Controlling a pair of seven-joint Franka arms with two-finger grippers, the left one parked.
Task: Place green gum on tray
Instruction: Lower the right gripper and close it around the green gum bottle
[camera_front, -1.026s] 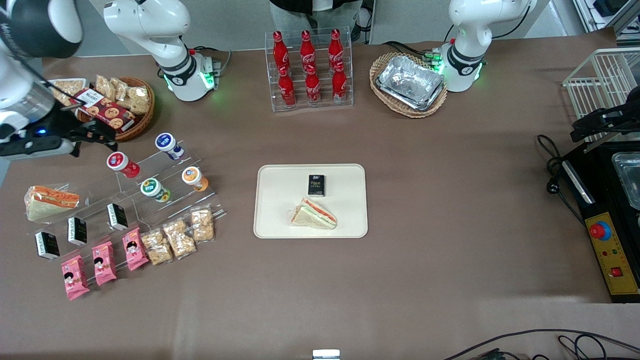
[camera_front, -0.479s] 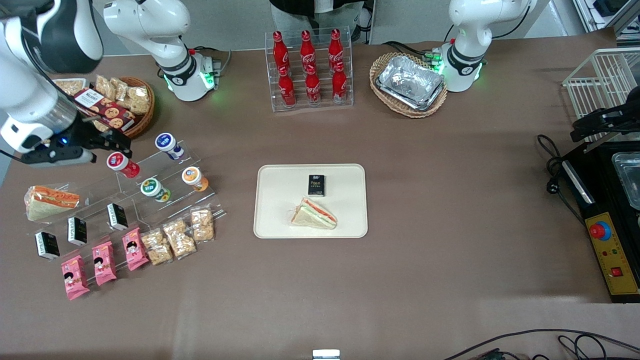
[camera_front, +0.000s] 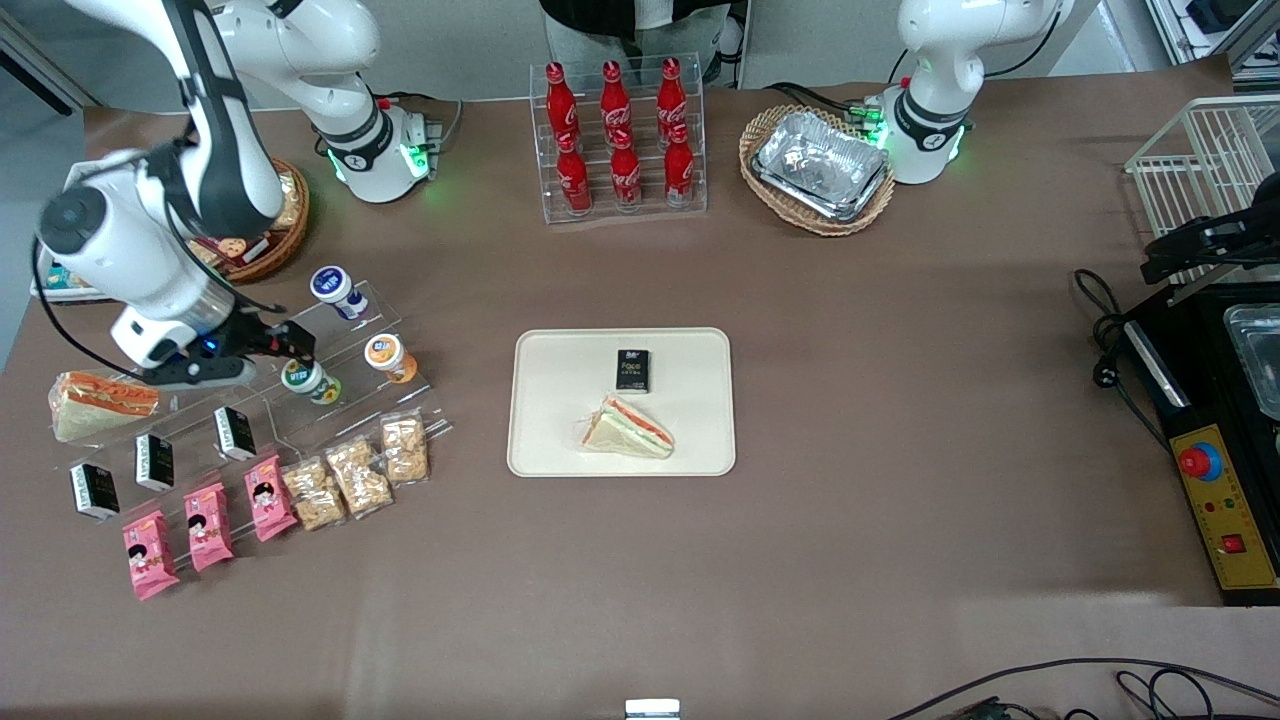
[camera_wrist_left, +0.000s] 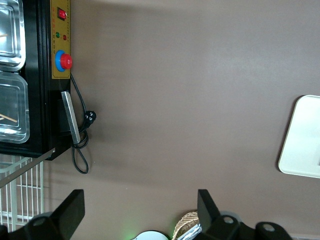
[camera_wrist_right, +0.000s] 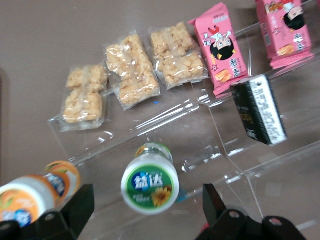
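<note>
— What do we see, and how many of each?

— We count six red Coca-Cola bottles (camera_front: 620, 135) in a clear rack (camera_front: 545, 150). Toward the working arm's end of the surface (camera_front: 900, 420) stands a clear stepped stand (camera_front: 345, 400). On it we count three small gum bottles in view: the green gum (camera_front: 300, 377), an orange-capped bottle (camera_front: 386, 356) and a blue-capped bottle (camera_front: 333, 287). Three black boxes (camera_front: 155, 462) stand nearer the front camera. Nearer still lie three pink snack packs (camera_front: 207, 527) and three clear packs of puffed snacks (camera_front: 358, 476).

— What do the containers hold?

— The tray (camera_front: 550, 420), mid-surface, holds one black box (camera_front: 632, 370) and one wrapped sandwich (camera_front: 628, 428). A wicker basket (camera_front: 760, 140) holds foil containers (camera_front: 822, 163). A second sandwich (camera_front: 100, 402) lies on the stand.

— Any writing?

— We read "Face" on the tray's black box. In the right wrist view the green gum's lid shows white Chinese characters and a sunflower.

— And the hand?

— The hand (camera_front: 285, 345) hangs over the stand, just above the green gum. Its fingers (camera_wrist_right: 75, 210) are spread apart and hold nothing. The green gum sits on the stand, well apart from the tray.
</note>
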